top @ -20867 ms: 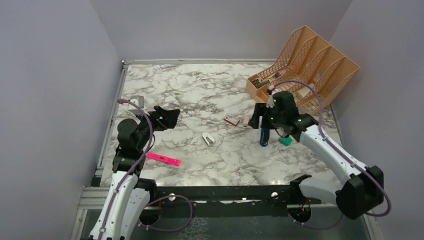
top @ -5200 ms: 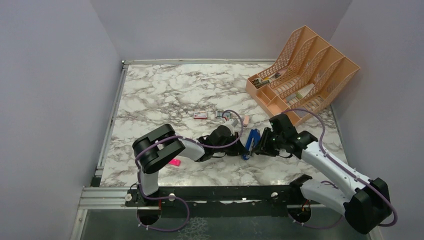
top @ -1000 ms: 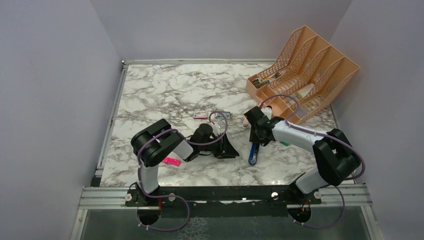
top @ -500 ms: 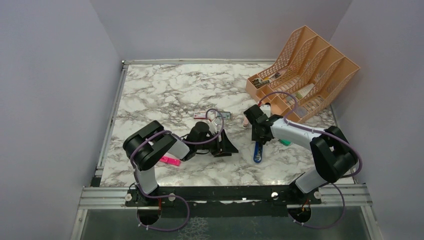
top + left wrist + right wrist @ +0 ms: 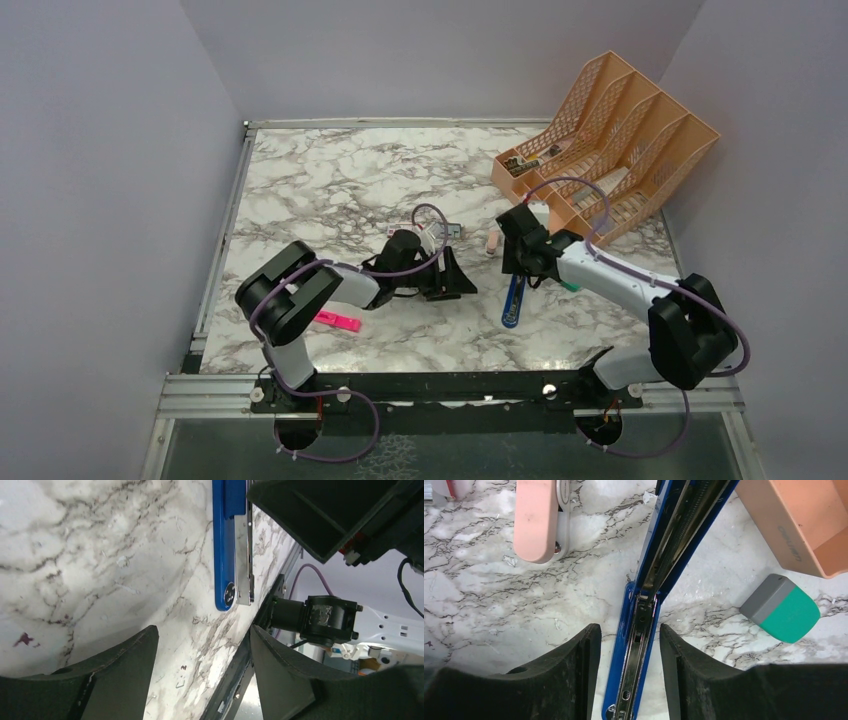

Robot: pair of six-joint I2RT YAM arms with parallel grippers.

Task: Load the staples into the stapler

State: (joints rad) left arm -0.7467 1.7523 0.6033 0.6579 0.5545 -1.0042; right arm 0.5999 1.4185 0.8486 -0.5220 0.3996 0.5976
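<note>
Lengthwise between spread right fingers (image 5: 559, 680), slim blue steel-railed stapler (image 5: 644, 610); left fingers (image 5: 115, 680) apart too

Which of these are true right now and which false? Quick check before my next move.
1. The blue stapler lies opened out on the marble table. True.
2. The left gripper holds the staples. False: its jaws stand open, gripping nothing.
3. A pink highlighter lies on the table by the left arm. True.
4. The grey-green block sits inside the orange organizer. False: it lies on the table beside it.
</note>
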